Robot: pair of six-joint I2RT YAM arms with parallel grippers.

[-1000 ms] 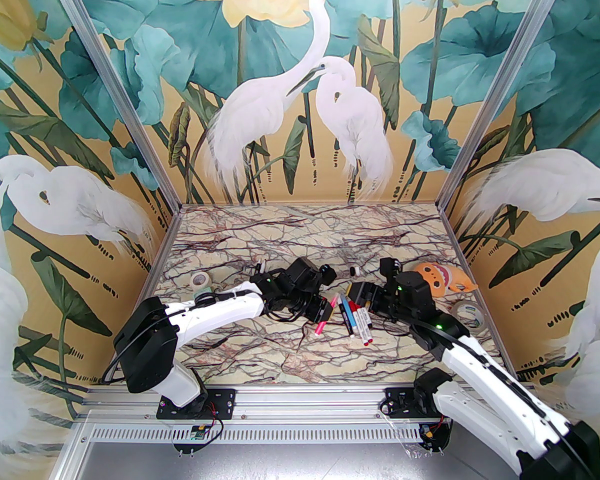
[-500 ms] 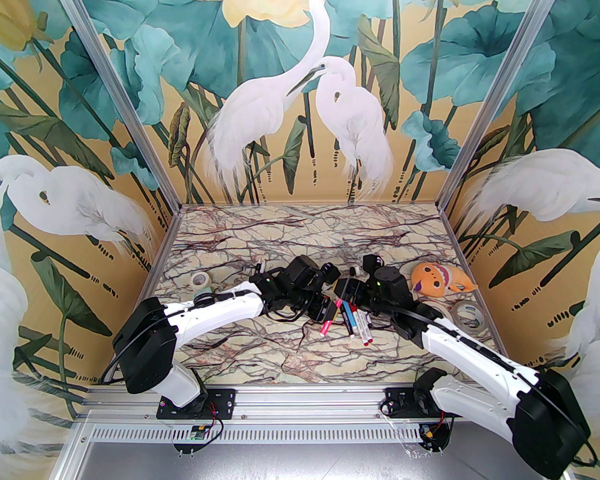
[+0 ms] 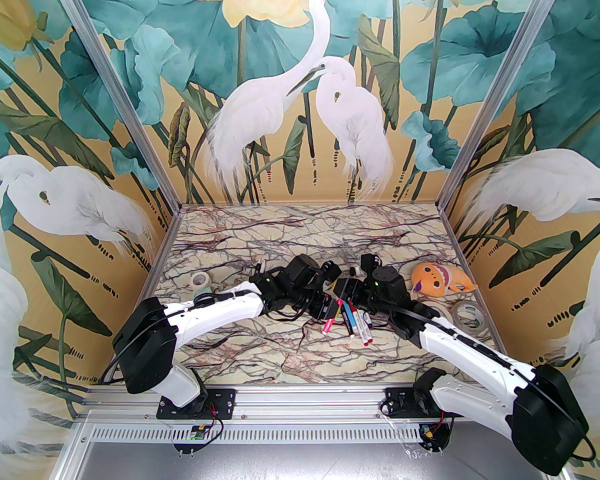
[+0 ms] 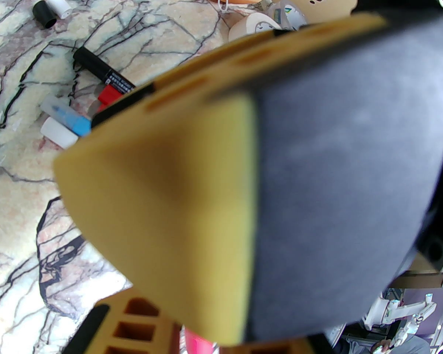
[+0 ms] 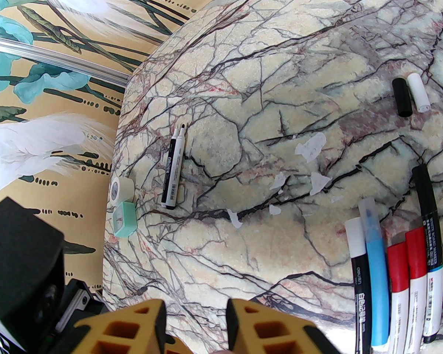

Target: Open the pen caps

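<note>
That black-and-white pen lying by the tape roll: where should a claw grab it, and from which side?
Probably best to grip the pen at the middle of its barrel, coming straight down and squeezing across its width. It lies flat on the table with bare surface along one long side and another pen right against the other. The tape roll sits near its blunt end, and the tip is narrow.

Desk [image 5: 243, 87]: cream marble, black and rust veins. Walls [image 3: 80, 118]: ochre, teal leaves, white egrets. Pens [image 5: 397, 271]: white, black, blue barrels; red, blue, black ends. One pink pen [image 3: 328, 324]. Loose: black cap [image 5: 401, 97], white cap [image 5: 418, 92]. Plush [image 3: 432, 279]: orange, purple mouth.
</note>
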